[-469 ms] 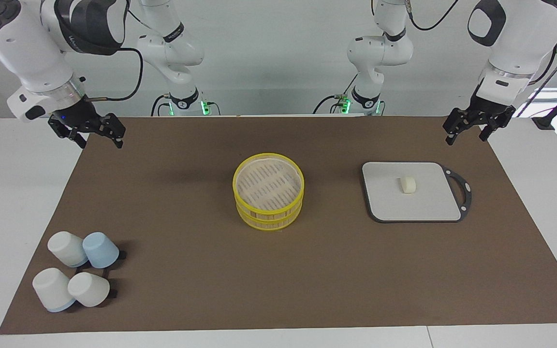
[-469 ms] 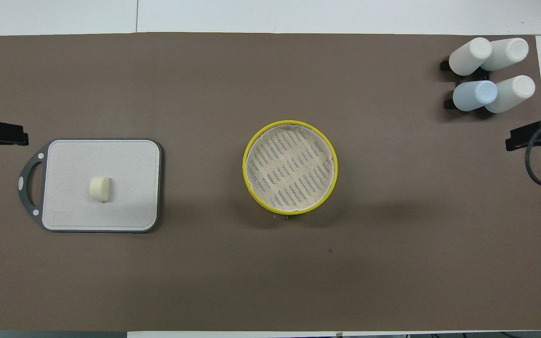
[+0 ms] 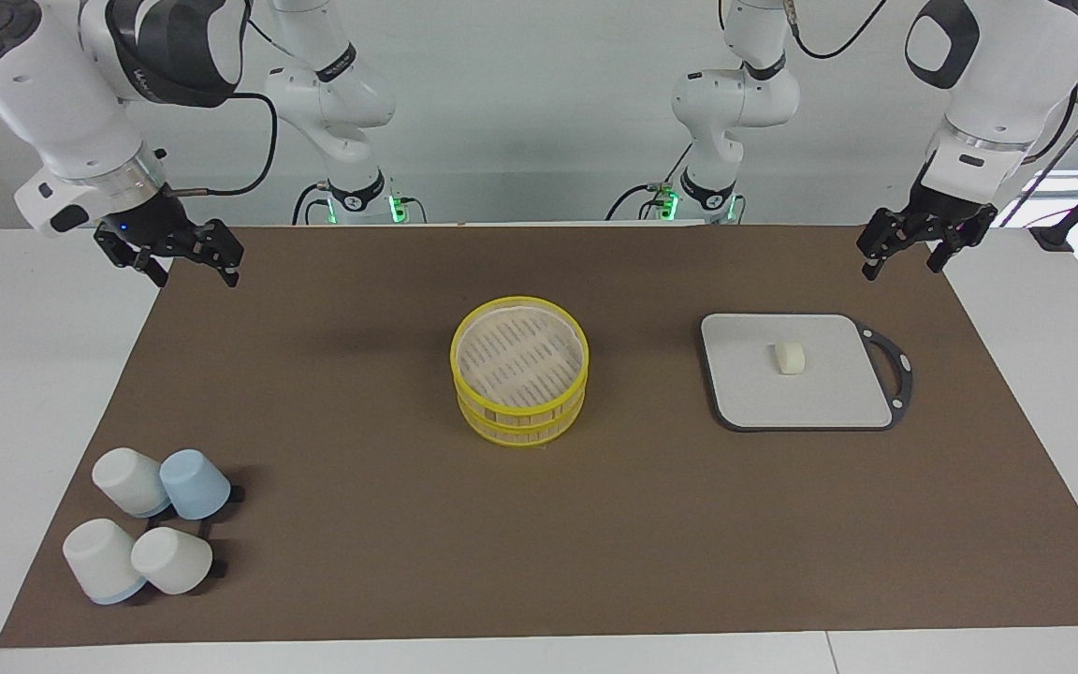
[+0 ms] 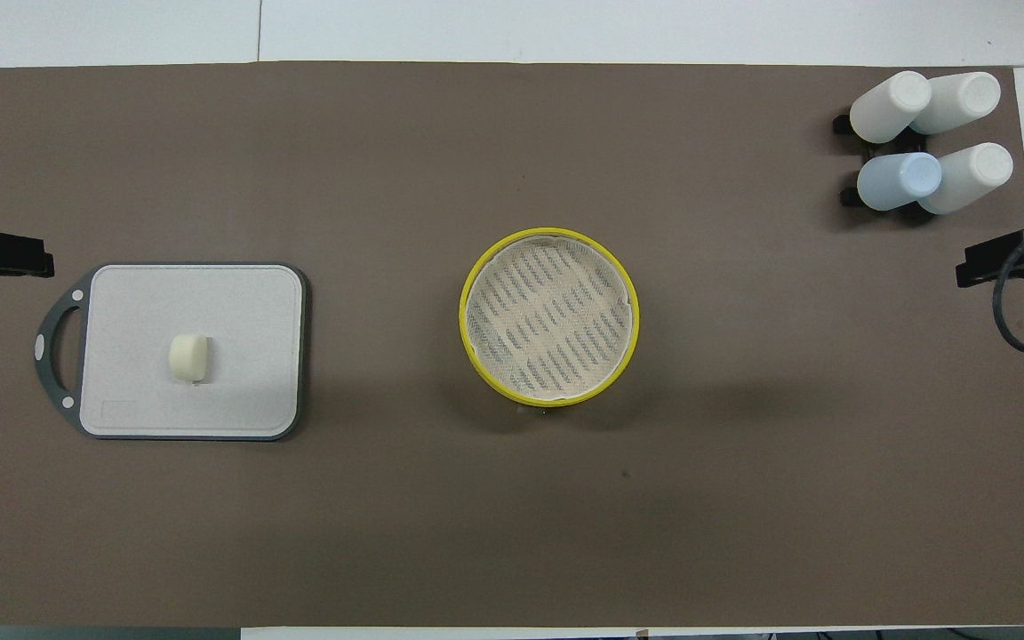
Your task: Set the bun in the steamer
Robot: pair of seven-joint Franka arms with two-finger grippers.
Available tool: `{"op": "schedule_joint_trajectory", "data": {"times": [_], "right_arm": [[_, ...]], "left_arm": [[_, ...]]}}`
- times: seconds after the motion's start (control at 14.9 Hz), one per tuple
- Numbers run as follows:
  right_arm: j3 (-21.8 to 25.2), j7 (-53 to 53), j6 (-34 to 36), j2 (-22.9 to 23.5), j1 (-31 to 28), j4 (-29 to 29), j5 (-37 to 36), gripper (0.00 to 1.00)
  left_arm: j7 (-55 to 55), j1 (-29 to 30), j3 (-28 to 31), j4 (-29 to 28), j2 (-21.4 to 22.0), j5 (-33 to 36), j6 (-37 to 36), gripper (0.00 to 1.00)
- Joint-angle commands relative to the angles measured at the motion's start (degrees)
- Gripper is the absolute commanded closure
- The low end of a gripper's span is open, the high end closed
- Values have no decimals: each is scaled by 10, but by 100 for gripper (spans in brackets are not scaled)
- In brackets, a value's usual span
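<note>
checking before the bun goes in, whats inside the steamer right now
The top tier of the steamer holds nothing: only its pale slatted floor shows. The lower tier is covered, so its contents cannot be seen. The bun sits on the grey tray.

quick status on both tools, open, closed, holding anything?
Left tool: open, empty, over the mat's left edge near the tray.
Right tool: open, empty, over the mat's right edge.
</note>
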State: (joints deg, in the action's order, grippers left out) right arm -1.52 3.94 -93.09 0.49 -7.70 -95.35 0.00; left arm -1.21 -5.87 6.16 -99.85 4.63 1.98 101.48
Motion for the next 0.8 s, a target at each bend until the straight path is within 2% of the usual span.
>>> {"op": "schedule_joint_trajectory", "data": {"times": [0.0, 0.2, 0.54, 0.74], "right_arm": [[-5, 4, 14, -19, 11, -20, -1, 0], [-5, -28, 10, -19, 39, -24, -1, 0], [-5, -194, -11, 6, 172, -26, 0, 0], [-5, -271, -53, 34, 238, -33, 0, 0]], "left_arm": [[-21, -9, -1, -6, 15, 11, -23, 0], [-20, -13, -1, -32, 20, 11, 10, 0], [-11, -32, -1, -60, 14, 11, 24, 0], [26, -26, 0, -124, 6, 11, 105, 0]]}}
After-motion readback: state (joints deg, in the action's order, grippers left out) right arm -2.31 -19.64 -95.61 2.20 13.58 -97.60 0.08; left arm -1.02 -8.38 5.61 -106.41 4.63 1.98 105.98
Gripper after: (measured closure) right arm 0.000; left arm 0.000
